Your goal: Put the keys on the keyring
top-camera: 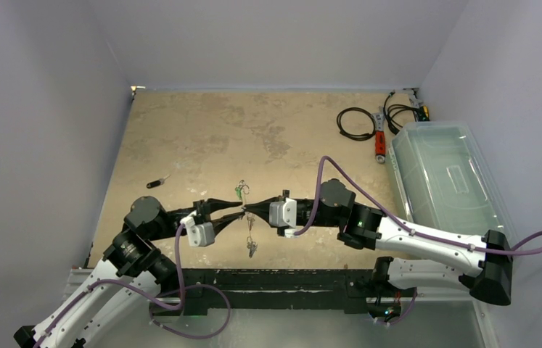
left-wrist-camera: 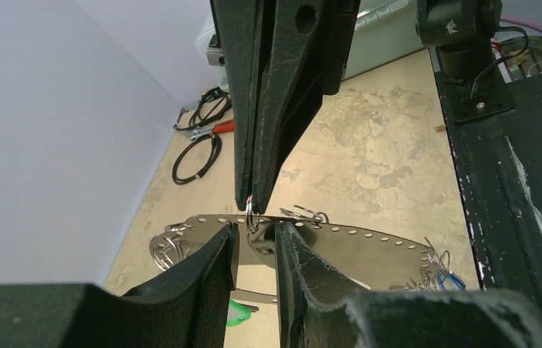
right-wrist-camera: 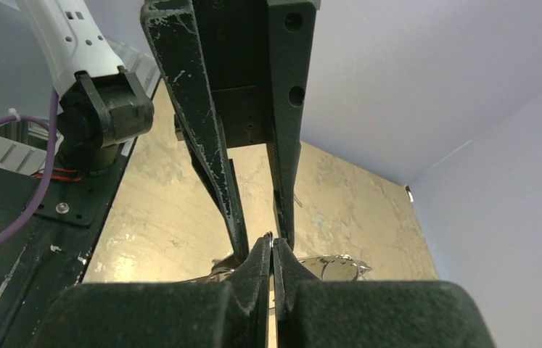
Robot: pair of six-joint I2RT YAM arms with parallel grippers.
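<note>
Mottled tan table (top-camera: 268,130) and bare pale walls surround the work. The keyring (left-wrist-camera: 355,243) is the thing to steer by, and it sits where the tips of my two arms meet.

My left gripper (left-wrist-camera: 255,230) reaches in at the keyring's flat crescent side. Its fingers are a little apart, with the punched strip showing in the gap, and I cannot tell whether the pads actually bear on the metal. I take it as the steadying hold, so the hoop does not swing.

My right gripper (right-wrist-camera: 273,250) comes at the keyring from the opposite side. It is pressed together on one small split ring (left-wrist-camera: 252,208) at the crescent's upper edge, right above the left fingertips. Meeting nose to nose puts the pinch close to the support, which I judge a part this fine needs.

A green key (top-camera: 239,191) hangs from the keyring's far side and a small bunch (top-camera: 252,248) from its near side. A blue-headed key (left-wrist-camera: 448,280) hangs at one end of the crescent. One small black-handled screwdriver (top-camera: 156,183) lies well to the keyring's left, apart from it, and I judge the job unfinished.
</note>
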